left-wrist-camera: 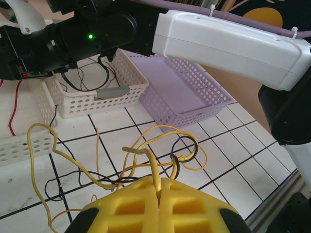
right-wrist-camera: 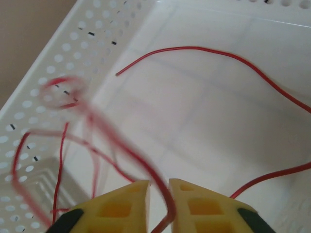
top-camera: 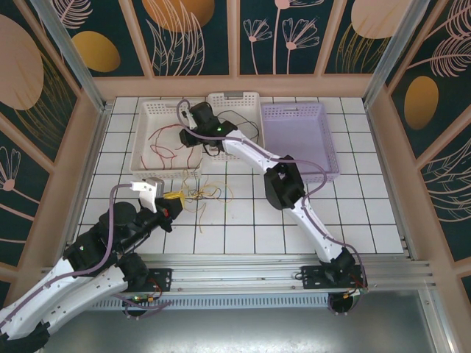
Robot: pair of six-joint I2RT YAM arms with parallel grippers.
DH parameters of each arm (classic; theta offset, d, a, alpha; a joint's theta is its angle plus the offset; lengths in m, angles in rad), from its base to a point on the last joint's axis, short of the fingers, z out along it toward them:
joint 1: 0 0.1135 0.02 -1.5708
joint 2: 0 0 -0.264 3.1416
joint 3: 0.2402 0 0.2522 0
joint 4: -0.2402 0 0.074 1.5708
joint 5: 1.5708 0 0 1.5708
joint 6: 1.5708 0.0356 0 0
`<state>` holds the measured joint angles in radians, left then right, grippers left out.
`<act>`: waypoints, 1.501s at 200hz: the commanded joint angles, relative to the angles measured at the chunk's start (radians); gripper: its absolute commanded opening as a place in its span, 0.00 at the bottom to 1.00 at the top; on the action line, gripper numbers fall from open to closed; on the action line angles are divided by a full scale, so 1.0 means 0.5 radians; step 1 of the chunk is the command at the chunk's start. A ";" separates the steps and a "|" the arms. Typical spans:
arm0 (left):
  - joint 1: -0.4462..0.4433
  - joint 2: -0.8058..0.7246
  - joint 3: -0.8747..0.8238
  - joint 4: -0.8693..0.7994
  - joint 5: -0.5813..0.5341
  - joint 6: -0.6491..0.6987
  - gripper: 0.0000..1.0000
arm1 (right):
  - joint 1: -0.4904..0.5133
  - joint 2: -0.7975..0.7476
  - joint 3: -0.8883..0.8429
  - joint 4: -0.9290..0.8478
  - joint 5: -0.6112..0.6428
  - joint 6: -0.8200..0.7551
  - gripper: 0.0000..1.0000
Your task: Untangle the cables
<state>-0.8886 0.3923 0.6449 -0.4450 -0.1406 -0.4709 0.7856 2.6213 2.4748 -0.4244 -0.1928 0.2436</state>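
With your left gripper (left-wrist-camera: 158, 188) pinching the yellow cable (left-wrist-camera: 141, 150) at bottom centre, widen the barely parted right gripper (right-wrist-camera: 159, 187) so the red cable (right-wrist-camera: 209, 51) drops cleanly into the white basket (right-wrist-camera: 58, 60).

I'm looking down on a white tiled tabletop (top-camera: 243, 220) with dark grid lines, boxed in on three sides by low wooden boards (top-camera: 235, 87). Above them stand dark teal wall panels (top-camera: 118, 29) painted with pale pink flowers, leaves and orange ovals, set in wood framing. Aluminium posts (top-camera: 70, 51) rise at the back corners. An aluminium rail (top-camera: 243, 273) runs along the near edge, with grey sheet metal (top-camera: 294, 327) below it. The light is soft and even.
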 commanded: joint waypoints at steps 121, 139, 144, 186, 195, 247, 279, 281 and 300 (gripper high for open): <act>0.009 0.007 -0.018 0.095 0.008 0.040 0.00 | 0.002 -0.228 0.045 -0.162 0.067 -0.085 0.75; 0.009 0.006 -0.020 0.095 0.009 0.040 0.00 | 0.003 -0.261 0.045 -0.178 0.064 -0.088 0.77; 0.009 0.006 -0.020 0.096 0.008 0.040 0.00 | 0.003 -0.273 0.046 -0.183 0.064 -0.091 0.77; 0.008 0.007 -0.021 0.095 0.008 0.040 0.00 | 0.003 -0.375 0.041 -0.237 0.054 -0.129 0.79; 0.009 0.009 -0.020 0.095 0.008 0.040 0.00 | 0.003 -0.399 0.039 -0.254 0.057 -0.136 0.79; 0.008 0.015 -0.020 0.092 0.002 0.036 0.00 | 0.003 -0.781 -0.261 -0.208 0.143 -0.168 0.91; 0.009 0.037 -0.017 0.092 -0.001 0.036 0.00 | 0.000 -1.193 -0.739 -0.004 0.213 -0.157 0.99; 0.009 0.037 -0.017 0.090 -0.001 0.037 0.00 | 0.000 -1.218 -0.775 0.010 0.214 -0.155 0.99; 0.008 0.057 -0.012 0.087 -0.007 0.033 0.00 | -0.003 -1.474 -1.072 0.131 0.247 -0.129 0.99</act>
<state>-0.8886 0.4103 0.6411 -0.4442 -0.1387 -0.4709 0.7872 2.0483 2.0739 -0.4671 -0.1085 0.1696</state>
